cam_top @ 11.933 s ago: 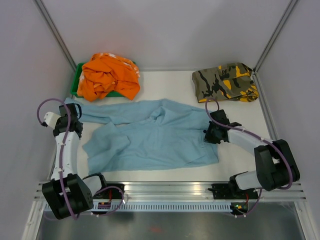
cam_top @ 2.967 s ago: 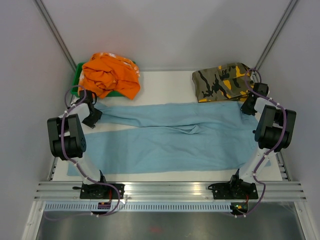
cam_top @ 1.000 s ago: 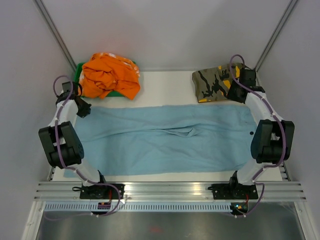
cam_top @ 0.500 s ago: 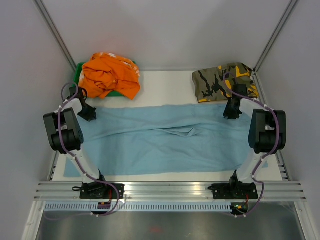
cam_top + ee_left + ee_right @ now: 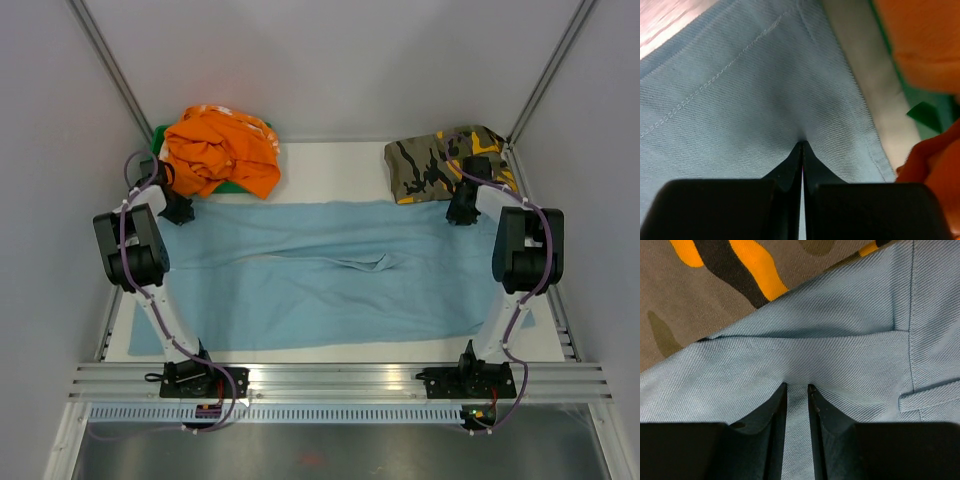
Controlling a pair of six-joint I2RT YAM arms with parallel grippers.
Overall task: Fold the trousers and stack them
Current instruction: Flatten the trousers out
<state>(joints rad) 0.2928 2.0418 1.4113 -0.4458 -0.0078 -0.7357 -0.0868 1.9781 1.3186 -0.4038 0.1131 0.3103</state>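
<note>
Drawn nearer the tabletop's (image 5: 330,168) far edge than before, the trousers (image 5: 330,280) are spread across the middle, one far corner clamped by the left end effector (image 5: 802,146) and the other being let go by the right end effector (image 5: 797,386), seemingly to flatten them.

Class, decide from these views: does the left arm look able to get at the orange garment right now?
Probably yes for reach: the left end effector sits beside the orange garment, nothing between. But it is shut on the edge of the trousers, so it would need to let go first.
</note>
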